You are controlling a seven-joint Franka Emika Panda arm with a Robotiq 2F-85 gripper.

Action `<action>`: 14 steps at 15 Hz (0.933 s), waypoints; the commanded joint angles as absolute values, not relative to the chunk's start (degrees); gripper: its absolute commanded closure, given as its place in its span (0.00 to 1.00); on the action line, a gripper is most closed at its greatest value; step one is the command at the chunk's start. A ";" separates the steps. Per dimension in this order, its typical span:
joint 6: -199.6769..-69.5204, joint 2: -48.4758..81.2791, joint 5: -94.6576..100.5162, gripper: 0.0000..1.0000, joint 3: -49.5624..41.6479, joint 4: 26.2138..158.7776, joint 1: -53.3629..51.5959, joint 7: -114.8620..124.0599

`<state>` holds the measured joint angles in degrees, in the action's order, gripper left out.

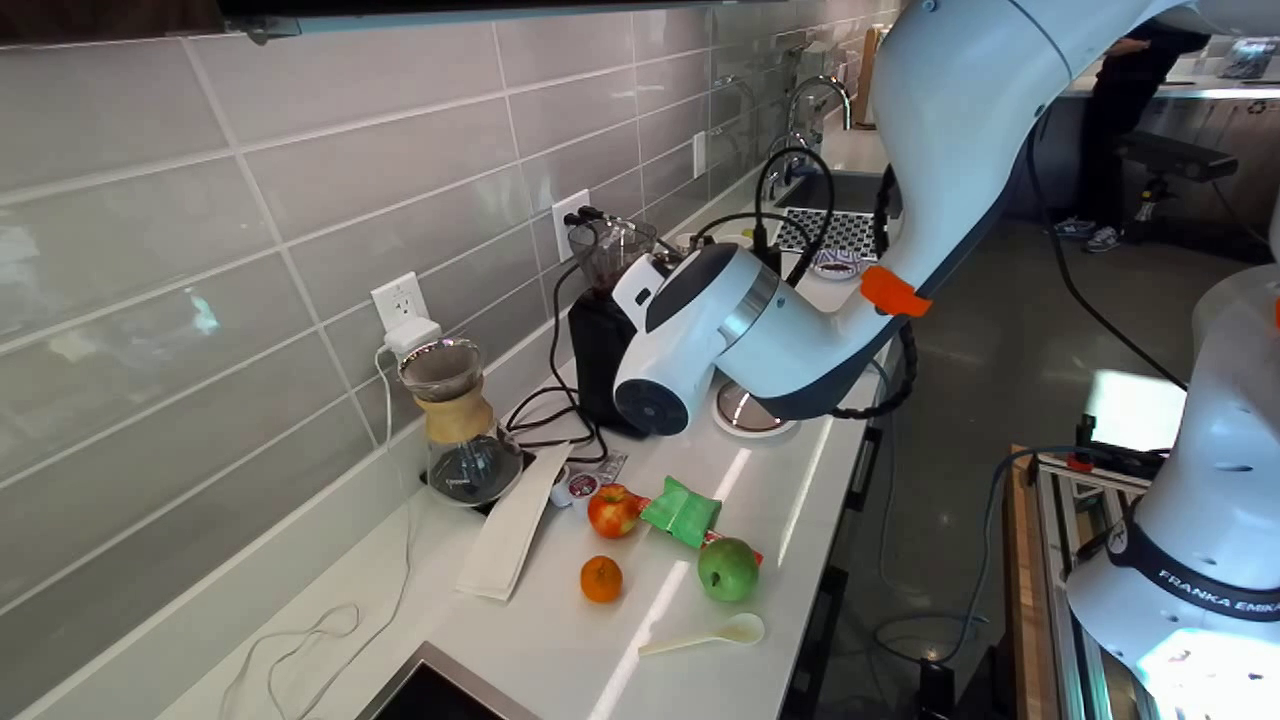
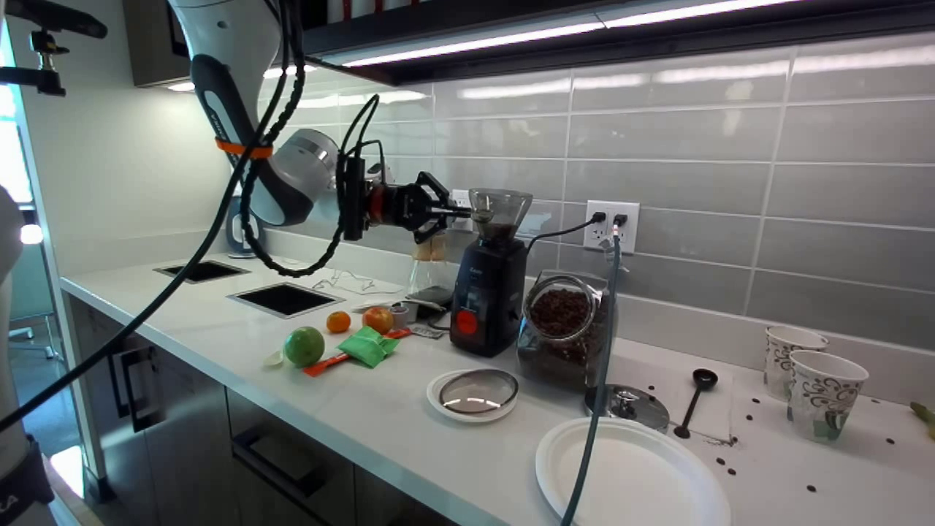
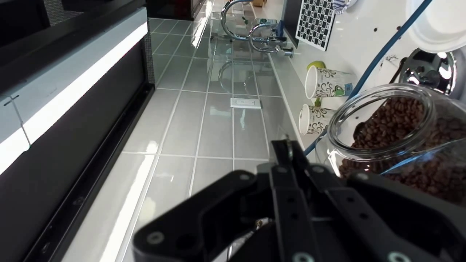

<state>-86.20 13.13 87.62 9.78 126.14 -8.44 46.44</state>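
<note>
Coffee grinder (image 2: 488, 292), black, upright, clear flared hopper (image 2: 505, 210)

Kitchen around me, identified by a white counter (image 2: 329, 394) above dark cabinets (image 2: 182, 409), a tiled wall (image 2: 701, 183) and a faucet (image 3: 238, 37). On the counter I see a grinder (image 2: 482, 288), a carafe (image 1: 456, 420), a jar (image 2: 559, 358) of coffee beans (image 3: 397, 120) and paper cups (image 2: 825, 394).
</note>
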 commanded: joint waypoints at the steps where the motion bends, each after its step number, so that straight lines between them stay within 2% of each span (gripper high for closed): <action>1: -87.01 11.10 87.34 0.99 10.37 127.28 -8.95 46.72; 9: -93.20 11.71 89.39 0.99 12.05 125.87 -9.83 43.67; 14: -92.78 11.45 89.23 0.99 12.49 124.27 -11.19 43.07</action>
